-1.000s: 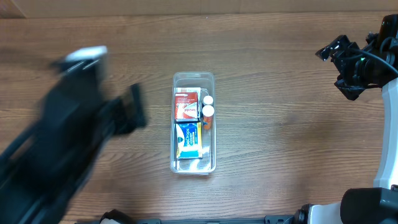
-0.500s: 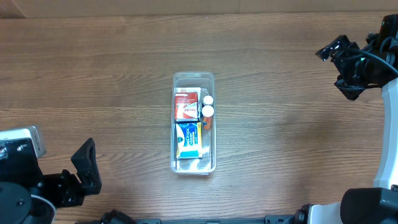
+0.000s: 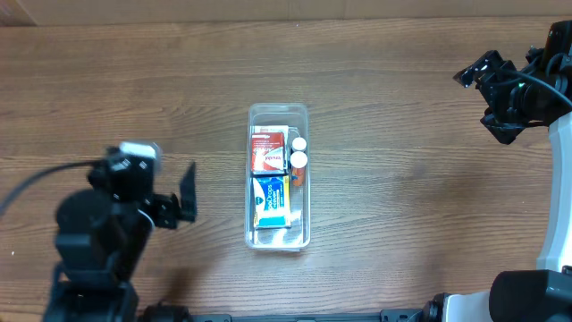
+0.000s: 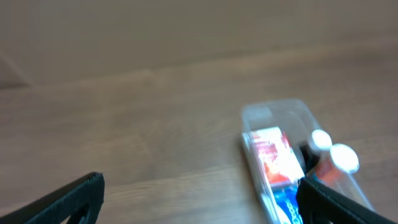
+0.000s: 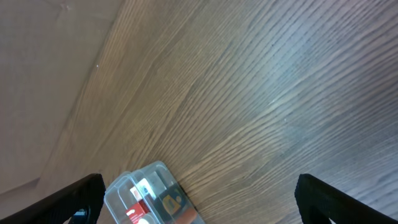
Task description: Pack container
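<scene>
The clear container (image 3: 278, 112) lies lengthwise at the table's middle. It holds a red box (image 3: 268, 150), a blue box (image 3: 271, 201) and two white-capped bottles (image 3: 298, 152). My left gripper (image 3: 185, 206) is open and empty, left of the container and apart from it. The left wrist view shows the container (image 4: 273, 115) at the lower right, past my open left gripper (image 4: 199, 196). My right gripper (image 3: 487, 89) is open and empty at the far right. The right wrist view shows the container (image 5: 152, 176) at the bottom left, beyond the open jaws (image 5: 199, 193).
The wooden table (image 3: 420, 197) spreads all round the container. The right arm's white base (image 3: 554, 224) stands at the right edge. The left arm's body (image 3: 98, 241) fills the lower left.
My left arm swung down to the lower left corner, then came back up and right towards the container. The right arm and the container's contents have not moved.
</scene>
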Available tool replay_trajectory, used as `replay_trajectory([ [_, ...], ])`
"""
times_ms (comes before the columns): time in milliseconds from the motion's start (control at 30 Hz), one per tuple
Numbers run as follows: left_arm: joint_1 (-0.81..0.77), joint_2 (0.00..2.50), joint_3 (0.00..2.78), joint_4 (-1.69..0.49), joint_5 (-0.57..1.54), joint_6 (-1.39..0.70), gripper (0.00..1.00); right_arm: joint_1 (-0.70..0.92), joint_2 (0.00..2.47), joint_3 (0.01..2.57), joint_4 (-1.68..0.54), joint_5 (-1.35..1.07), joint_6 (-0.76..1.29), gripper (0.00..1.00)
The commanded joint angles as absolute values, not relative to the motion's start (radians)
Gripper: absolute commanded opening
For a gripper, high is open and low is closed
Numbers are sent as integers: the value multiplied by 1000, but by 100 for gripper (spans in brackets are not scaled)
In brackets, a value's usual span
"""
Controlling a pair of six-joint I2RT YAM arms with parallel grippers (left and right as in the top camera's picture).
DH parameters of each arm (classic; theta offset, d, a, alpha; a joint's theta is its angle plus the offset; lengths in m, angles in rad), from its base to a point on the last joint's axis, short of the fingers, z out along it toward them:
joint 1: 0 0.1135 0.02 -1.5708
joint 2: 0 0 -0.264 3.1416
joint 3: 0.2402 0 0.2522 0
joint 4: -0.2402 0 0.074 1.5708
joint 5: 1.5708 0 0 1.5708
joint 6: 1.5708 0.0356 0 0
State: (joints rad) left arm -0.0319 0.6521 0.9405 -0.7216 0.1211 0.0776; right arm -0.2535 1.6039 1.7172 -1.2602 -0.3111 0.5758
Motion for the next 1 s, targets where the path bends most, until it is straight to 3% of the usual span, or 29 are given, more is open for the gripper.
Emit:
replay_trajectory([
  [0,-17,530,665,-572,282,104,100,-254,1600,1722,-1259,-316,576,100],
  [133,-6,398,432,-424,340,104,100,-254,1600,1722,-1259,-316,576,100],
  [267,-6,262,297,-411,341,105,100,-254,1600,1722,-1259,-316,576,100],
  [600,-6,28,120,-413,337,105,100,-254,1600,1722,-1259,-316,576,100],
  [967,-7,8,119,-404,334,105,100,-254,1600,1722,-1259,-316,576,100],
])
